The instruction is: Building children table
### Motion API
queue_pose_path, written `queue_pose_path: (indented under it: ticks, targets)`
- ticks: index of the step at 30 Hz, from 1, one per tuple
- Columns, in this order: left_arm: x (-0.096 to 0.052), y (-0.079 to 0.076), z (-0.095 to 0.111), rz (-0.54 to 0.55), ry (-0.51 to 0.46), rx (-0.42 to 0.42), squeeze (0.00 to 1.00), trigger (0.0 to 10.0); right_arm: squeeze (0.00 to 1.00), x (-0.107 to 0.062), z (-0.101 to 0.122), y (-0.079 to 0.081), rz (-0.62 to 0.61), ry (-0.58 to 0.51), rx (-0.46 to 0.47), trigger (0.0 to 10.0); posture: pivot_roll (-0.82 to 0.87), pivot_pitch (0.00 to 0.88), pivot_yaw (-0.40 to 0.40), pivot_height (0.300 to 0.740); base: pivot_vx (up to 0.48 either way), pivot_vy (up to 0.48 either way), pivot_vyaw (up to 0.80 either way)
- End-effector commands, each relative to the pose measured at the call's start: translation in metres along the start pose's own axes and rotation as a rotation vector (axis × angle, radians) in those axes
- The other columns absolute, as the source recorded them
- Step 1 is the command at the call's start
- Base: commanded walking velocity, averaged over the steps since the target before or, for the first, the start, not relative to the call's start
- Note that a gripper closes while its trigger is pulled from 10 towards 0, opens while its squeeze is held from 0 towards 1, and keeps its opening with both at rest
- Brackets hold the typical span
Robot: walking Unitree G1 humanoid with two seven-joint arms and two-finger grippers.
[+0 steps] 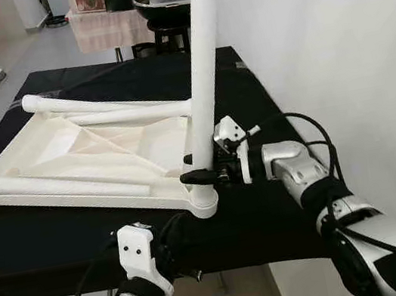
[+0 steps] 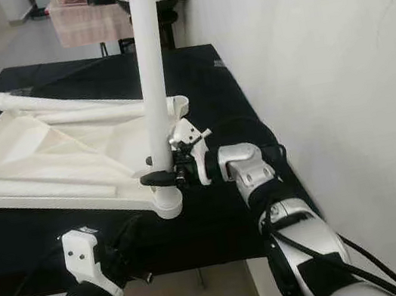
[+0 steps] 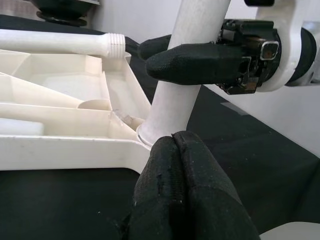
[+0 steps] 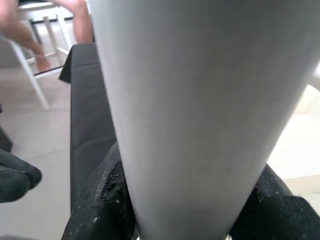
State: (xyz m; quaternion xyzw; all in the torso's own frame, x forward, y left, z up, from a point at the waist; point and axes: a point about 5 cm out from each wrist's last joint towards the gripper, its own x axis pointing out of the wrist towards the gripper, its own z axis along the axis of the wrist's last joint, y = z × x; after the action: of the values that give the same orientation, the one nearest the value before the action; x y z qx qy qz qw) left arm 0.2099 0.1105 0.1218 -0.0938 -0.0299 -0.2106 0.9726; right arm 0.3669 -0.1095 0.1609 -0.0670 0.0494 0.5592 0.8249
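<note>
White hard plastic, the upright round table leg (image 1: 202, 70) looks light, stiff and slick, seated in the upturned tabletop's (image 1: 68, 152) five-o'clock corner; my right claw (image 1: 201, 175) clamps its base, left claw (image 3: 177, 155) pinched empty.

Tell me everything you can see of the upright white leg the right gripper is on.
The upright leg is a smooth, round, white tube, plastic by its look. It stands nearly vertical in the corner socket of the upside-down white tabletop, which lies on the black cloth. Its top runs out of frame. The right gripper clasps it just above the socket, one black finger on each side. The left gripper, shut, sits close before its base.
</note>
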Motion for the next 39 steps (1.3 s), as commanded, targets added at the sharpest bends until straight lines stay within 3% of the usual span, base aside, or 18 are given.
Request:
queue_pose_path:
  ticks: [1, 2, 3, 4, 5, 7, 9, 17, 18, 19, 20, 27, 28, 30, 33, 37, 38, 39]
  targets:
    - [-0.001, -0.003, 0.001, -0.003, -0.001, -0.002, 0.0, 10.0, 0.0, -0.012, -0.015, -0.006, -0.145, 0.052, 0.013, 0.0, 0.08, 0.049, -0.097, 0.74, 0.0, 0.0, 0.0]
    - [-0.002, -0.002, 0.001, -0.003, -0.001, -0.002, 0.0, 10.0, 0.0, -0.013, -0.03, -0.007, -0.314, 0.128, 0.038, 0.0, 0.08, 0.055, -0.093, 0.74, 0.0, 0.0, 0.0]
    - [-0.002, -0.002, 0.001, -0.003, -0.001, -0.002, 0.0, 10.0, 0.0, -0.013, -0.03, -0.007, -0.314, 0.128, 0.038, 0.0, 0.08, 0.055, -0.093, 0.74, 0.0, 0.0, 0.0]
    - [-0.003, -0.001, 0.002, -0.003, 0.0, -0.002, 0.0, 10.0, 0.0, -0.013, -0.039, -0.005, -0.644, 0.135, 0.068, 0.0, 0.07, 0.062, -0.09, 0.74, 0.0, 0.0, 0.0]
    - [-0.004, 0.001, 0.002, -0.003, 0.001, -0.001, 0.0, 10.0, 0.0, -0.008, -0.042, 0.013, -0.774, 0.141, 0.053, 0.0, 0.07, 0.069, -0.083, 0.74, 0.0, 0.0, 0.0]
    - [-0.005, 0.002, 0.002, -0.004, 0.003, 0.001, 0.0, 10.0, 0.0, -0.003, -0.039, 0.032, -0.826, 0.127, 0.03, 0.0, 0.07, 0.067, -0.081, 0.74, 0.0, 0.0, 0.0]
    - [-0.005, 0.003, 0.002, -0.004, 0.006, 0.003, 0.0, 10.0, 0.0, 0.001, -0.034, 0.038, -0.838, 0.106, 0.012, 0.0, 0.06, 0.06, -0.077, 0.74, 0.0, 0.0, 0.0]
    - [-0.001, 0.004, 0.002, -0.001, 0.004, 0.007, 0.0, 10.0, 0.0, 0.016, -0.031, 0.022, -0.809, 0.098, 0.047, 0.0, 0.08, 0.042, -0.086, 0.74, 0.0, 0.0, 0.0]
    - [0.0, 0.004, 0.002, 0.0, 0.003, 0.006, 0.0, 10.0, 0.0, 0.017, -0.03, 0.021, -0.816, 0.111, 0.048, 4.1, 0.08, 0.039, -0.09, 0.74, 0.0, 0.0, 0.0]
    - [0.0, 0.004, 0.002, 0.0, 0.003, 0.006, 0.0, 10.0, 0.0, 0.017, -0.03, 0.021, -0.816, 0.111, 0.048, 4.1, 0.08, 0.039, -0.09, 0.74, 0.0, 0.0, 0.0]
    - [0.0, 0.004, 0.002, 0.0, 0.002, 0.006, 0.0, 10.0, 0.0, 0.018, -0.028, 0.023, -0.825, 0.134, 0.045, 10.0, 0.09, 0.038, -0.09, 0.74, 0.0, 0.0, 0.0]
    - [0.0, 0.002, 0.002, -0.001, 0.001, 0.005, 0.0, 10.0, 0.0, 0.015, -0.015, 0.018, -0.804, 0.119, 0.038, 10.0, 0.09, 0.037, -0.097, 0.74, 0.0, 0.0, 0.0]
    - [0.0, 0.002, 0.002, -0.001, 0.0, 0.005, 0.0, 10.0, 1.0, 0.012, -0.01, 0.013, -0.785, 0.083, 0.043, 10.0, 0.09, 0.037, -0.098, 0.74, 0.0, 0.0, 0.0]
    - [0.0, 0.002, 0.002, -0.001, 0.0, 0.004, 0.0, 10.0, 1.0, 0.01, -0.007, 0.01, -0.774, 0.058, 0.047, 10.0, 0.09, 0.037, -0.098, 0.74, 0.0, 0.0, 0.0]
    - [0.0, 0.001, 0.001, -0.001, 0.001, 0.003, 0.0, 10.0, 1.0, 0.011, 0.006, 0.001, -0.598, -0.036, 0.035, 10.0, 0.1, 0.036, -0.101, 0.74, 0.0, 0.0, 0.0]
    - [0.0, 0.0, 0.001, -0.002, 0.001, 0.002, 0.0, 10.0, 1.0, 0.01, 0.013, -0.002, -0.496, -0.076, 0.036, 10.0, 0.1, 0.034, -0.103, 0.74, 0.0, 0.0, 0.0]
    - [-0.001, 0.0, 0.001, -0.002, 0.002, 0.001, 0.0, 10.0, 0.0, 0.01, 0.017, -0.004, -0.443, -0.082, 0.025, 10.0, 0.11, 0.034, -0.105, 0.74, 0.0, 0.0, 0.0]
    - [-0.001, 0.0, 0.001, -0.002, 0.002, 0.001, 0.0, 10.0, 0.0, 0.01, 0.017, -0.004, -0.443, -0.082, 0.025, 10.0, 0.11, 0.034, -0.105, 0.74, 0.0, 0.0, 0.0]
